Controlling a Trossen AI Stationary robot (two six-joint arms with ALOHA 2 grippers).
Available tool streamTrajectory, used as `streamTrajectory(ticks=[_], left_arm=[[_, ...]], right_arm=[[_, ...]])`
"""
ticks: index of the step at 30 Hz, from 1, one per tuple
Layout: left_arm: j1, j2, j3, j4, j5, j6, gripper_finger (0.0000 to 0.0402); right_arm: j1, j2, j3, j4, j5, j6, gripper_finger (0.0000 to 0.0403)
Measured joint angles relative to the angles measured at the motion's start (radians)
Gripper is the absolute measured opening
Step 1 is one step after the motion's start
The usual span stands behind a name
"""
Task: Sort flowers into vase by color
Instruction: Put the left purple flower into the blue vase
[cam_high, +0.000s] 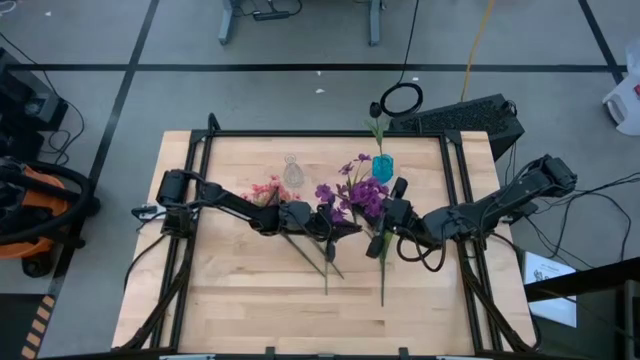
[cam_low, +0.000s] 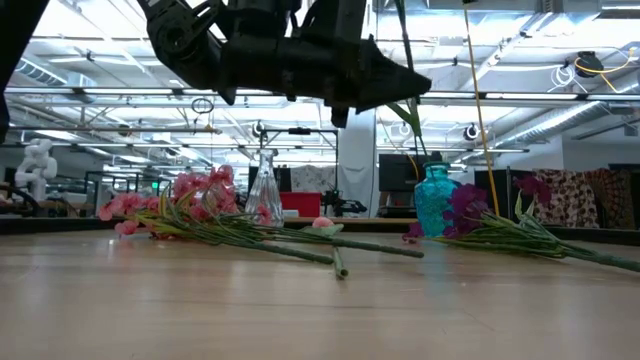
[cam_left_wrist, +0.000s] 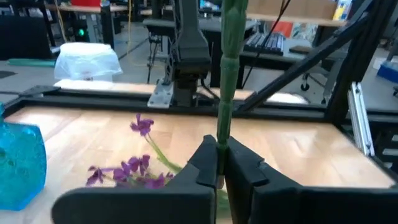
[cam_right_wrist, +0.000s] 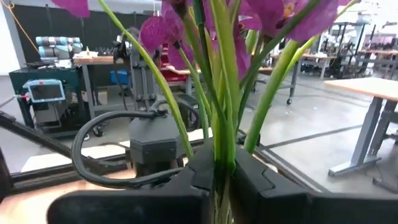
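Pink sprays (cam_high: 267, 190) lie on the table by the clear vase (cam_high: 292, 172); their stems (cam_low: 300, 250) rest flat on the wood. Purple sprays (cam_high: 352, 195) are bunched at the table's middle, some lying flat (cam_low: 480, 222). The blue vase (cam_high: 383, 167) stands at the far side with one green stem (cam_high: 378, 130) in it. My left gripper (cam_high: 333, 230) is above mid-table, shut on a green stem. My right gripper (cam_high: 379, 238), just to its right, is shut on a purple spray. My left gripper (cam_left_wrist: 221, 163) pinches a single green stem (cam_left_wrist: 224, 127) between its two fingers. The stem lies across the fingers and runs on out of the wrist view, so its blossom does not show there. My right gripper (cam_right_wrist: 224, 169) pinches several green stems (cam_right_wrist: 224, 146) of a purple spray together. The purple blossoms (cam_right_wrist: 165, 31) stand beyond the fingertips.
The table's black frame rail (cam_high: 330, 133) runs along the far edge, with side rails left and right. Loose stems (cam_high: 327, 268) point toward the near edge. Bare wood (cam_high: 250, 300) shows in the near half. A keyboard (cam_high: 470, 115) sits beyond the right edge.
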Motion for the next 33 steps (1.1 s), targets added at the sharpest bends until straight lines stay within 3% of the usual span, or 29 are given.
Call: streamTrajectory(ticks=[5, 14, 18, 21, 25, 28, 33], left_arm=[[0.02, -0.026, -0.001, -0.16, 0.004, 0.003, 0.0014], [0.026, -0.132, -0.002, -0.437, 0.004, 0.051, 0.0014], [0.027, -0.163, -0.002, -0.497, 0.003, 0.046, 0.0013], [0.026, -0.182, -0.002, -0.529, 0.003, 0.044, 0.0013], [0.025, -0.207, -0.002, -0.555, -0.001, 0.019, 0.0013], [0.025, -0.218, -0.002, -0.557, -0.003, -0.001, 0.0013], [0.028, -0.218, -0.002, -0.547, -0.003, -0.005, 0.0013]], right_arm=[[0.032, -0.046, -0.001, -0.106, 0.0, 0.101, 0.0067], [0.098, -0.136, 0.001, -0.491, 0.007, 0.369, 0.0167], [0.117, -0.113, 0.001, -0.618, 0.073, 0.442, 0.0199], [0.128, -0.084, -0.04, -0.605, 0.122, 0.488, 0.0214], [0.128, -0.044, -0.169, -0.317, 0.131, 0.436, 0.0223], [0.116, 0.01, -0.308, 0.098, 0.104, 0.262, 0.0224], [0.035, 0.091, -0.519, 0.788, -0.093, -0.029, 0.0224]])
